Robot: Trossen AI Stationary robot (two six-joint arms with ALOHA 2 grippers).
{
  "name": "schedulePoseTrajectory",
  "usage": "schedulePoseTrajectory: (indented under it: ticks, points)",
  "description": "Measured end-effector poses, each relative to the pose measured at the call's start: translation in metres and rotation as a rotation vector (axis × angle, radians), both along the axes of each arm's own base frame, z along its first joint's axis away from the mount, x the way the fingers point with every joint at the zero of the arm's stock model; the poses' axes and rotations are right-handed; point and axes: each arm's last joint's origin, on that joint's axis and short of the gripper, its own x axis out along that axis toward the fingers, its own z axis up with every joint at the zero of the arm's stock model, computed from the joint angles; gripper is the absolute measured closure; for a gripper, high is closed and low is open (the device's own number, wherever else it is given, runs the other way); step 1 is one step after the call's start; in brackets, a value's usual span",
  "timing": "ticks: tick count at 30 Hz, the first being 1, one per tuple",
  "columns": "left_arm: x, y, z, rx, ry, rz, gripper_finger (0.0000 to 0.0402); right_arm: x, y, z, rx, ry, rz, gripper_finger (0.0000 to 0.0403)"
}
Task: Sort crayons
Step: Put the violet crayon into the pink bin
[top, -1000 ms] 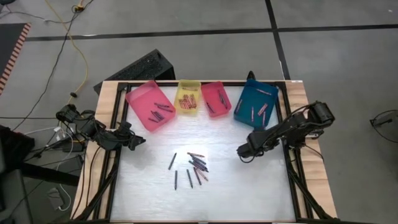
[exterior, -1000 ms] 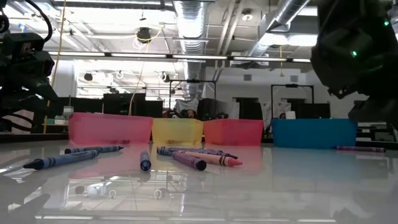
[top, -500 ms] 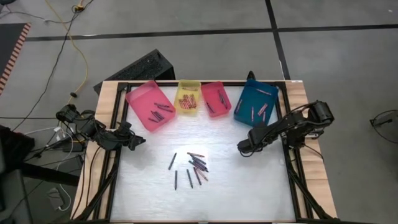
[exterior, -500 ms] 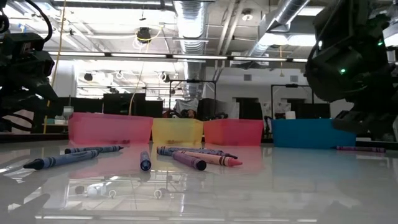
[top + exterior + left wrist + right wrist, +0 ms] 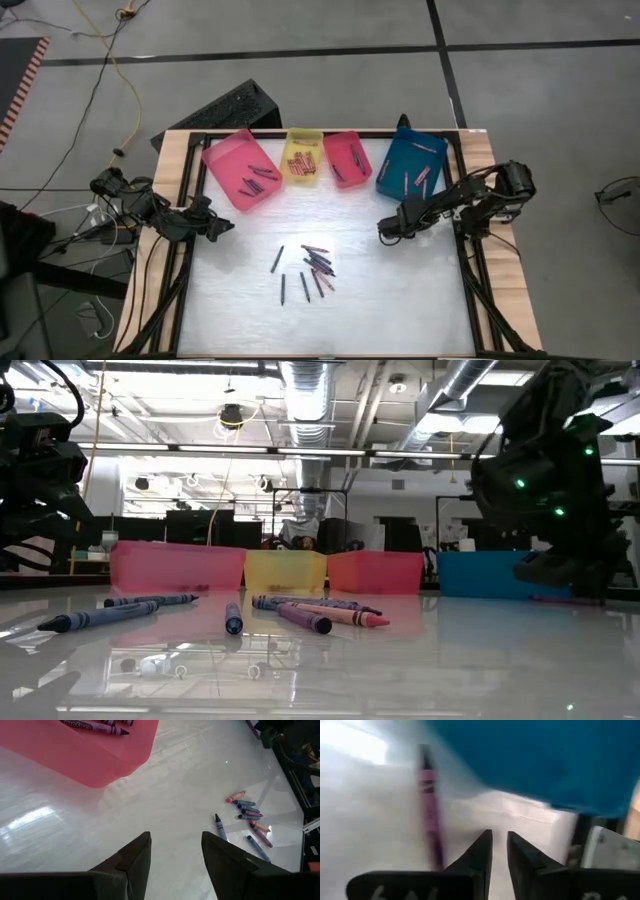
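Several loose crayons [image 5: 311,266], blue, purple and pink, lie flat in a cluster on the white table's middle [image 5: 300,615]. More crayons lie in the pink tray [image 5: 242,168], yellow tray [image 5: 302,157], red tray [image 5: 347,158] and blue tray [image 5: 412,165] along the far edge. One magenta crayon [image 5: 430,805] lies on the table beside the blue tray's wall [image 5: 530,755]. My right gripper [image 5: 385,231] hangs low next to it, fingers [image 5: 482,851] narrowly open with nothing between them. My left gripper [image 5: 175,852] waits open at the left edge [image 5: 225,227].
A black frame [image 5: 470,260] borders the table inside its wooden rim. The four trays stand close together in a row at the back. Bare white surface lies in front of and beside the crayon cluster.
My right gripper has sunk toward the table and shifted toward the far edge, near the blue tray, tipping more steeply downward. Its finger gap looks unchanged. The crayons and the left arm have stayed put.
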Motion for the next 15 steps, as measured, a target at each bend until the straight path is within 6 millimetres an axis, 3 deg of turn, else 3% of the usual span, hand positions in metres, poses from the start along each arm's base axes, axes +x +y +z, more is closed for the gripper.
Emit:
schedulePoseTrajectory:
  ticks: [6, 15]
  points:
    - [0.0, 0.0, 0.0, 0.0, 0.0, 0.0, 0.0236, 0.023, 0.013, 0.017, 0.05, -0.091, 0.103, 0.0327]
    - [0.0, 0.0, 0.0, 0.0, 0.0, 0.0, 0.0236, 0.036, 0.031, 0.05, 0.005, -0.118, 0.112, 0.0327]
